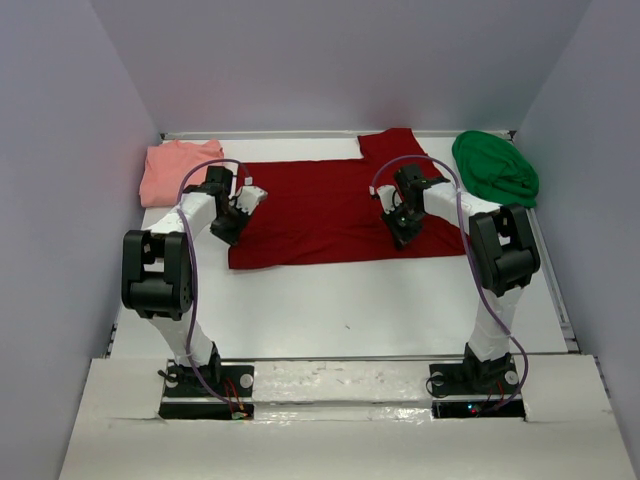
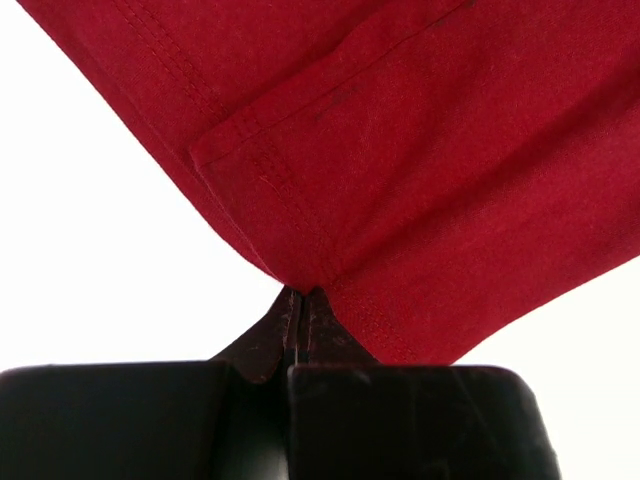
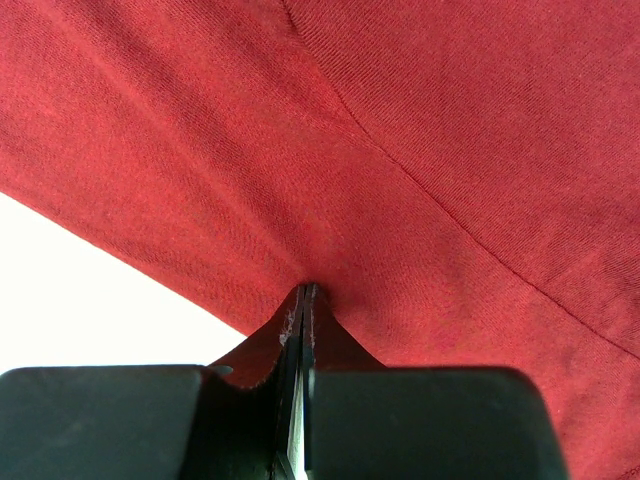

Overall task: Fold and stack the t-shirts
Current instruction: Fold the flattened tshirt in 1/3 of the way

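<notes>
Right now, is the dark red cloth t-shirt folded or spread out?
Mostly spread: the dark red cloth t-shirt lies wide and flat on the white table, with one sleeve sticking out at the far edge.

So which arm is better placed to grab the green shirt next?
Probably the right: the green shirt lies at the far right, near the right gripper, which is pinching the red shirt.

Bright, soft light all over.
Beside the dark red t-shirt (image 2: 420, 150) the table (image 2: 80, 200) shines blank white in both wrist views; the stitches look sharp and shadows are faint.
</notes>
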Controlling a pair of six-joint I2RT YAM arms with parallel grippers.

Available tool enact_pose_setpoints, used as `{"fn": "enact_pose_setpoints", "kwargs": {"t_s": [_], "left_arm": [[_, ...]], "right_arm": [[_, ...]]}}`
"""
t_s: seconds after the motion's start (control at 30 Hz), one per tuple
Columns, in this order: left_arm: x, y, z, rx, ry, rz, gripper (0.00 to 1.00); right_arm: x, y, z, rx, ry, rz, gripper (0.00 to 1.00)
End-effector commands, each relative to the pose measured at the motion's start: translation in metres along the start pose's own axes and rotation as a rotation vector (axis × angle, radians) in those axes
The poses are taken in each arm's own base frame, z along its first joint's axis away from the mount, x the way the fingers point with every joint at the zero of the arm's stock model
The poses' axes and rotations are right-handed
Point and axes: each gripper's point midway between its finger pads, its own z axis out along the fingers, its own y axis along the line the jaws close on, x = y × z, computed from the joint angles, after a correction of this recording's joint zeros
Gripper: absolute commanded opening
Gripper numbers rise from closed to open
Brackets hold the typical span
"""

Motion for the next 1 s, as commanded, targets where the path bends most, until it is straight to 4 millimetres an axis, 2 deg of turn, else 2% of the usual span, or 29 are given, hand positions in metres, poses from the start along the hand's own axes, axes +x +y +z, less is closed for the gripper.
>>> {"fn": "enact_pose_setpoints", "kwargs": {"t_s": [0.0, 0.77, 0.97], "left_arm": [[-0.008, 0.013, -0.024, -0.063, -0.010, 0.030, 0.00], [-0.015, 0.037, -0.031, -0.168, 0.025, 0.080, 0.00], [-0.017, 0.027, -0.024, -0.131, 0.029, 0.084, 0.00]], "right_arm": [[0.029, -0.010, 0.036, 0.014, 0.098, 0.001, 0.00], [0.029, -0.011, 0.036, 0.020, 0.100, 0.001, 0.00], [0.030, -0.011, 0.036, 0.020, 0.105, 0.002, 0.00]]}}
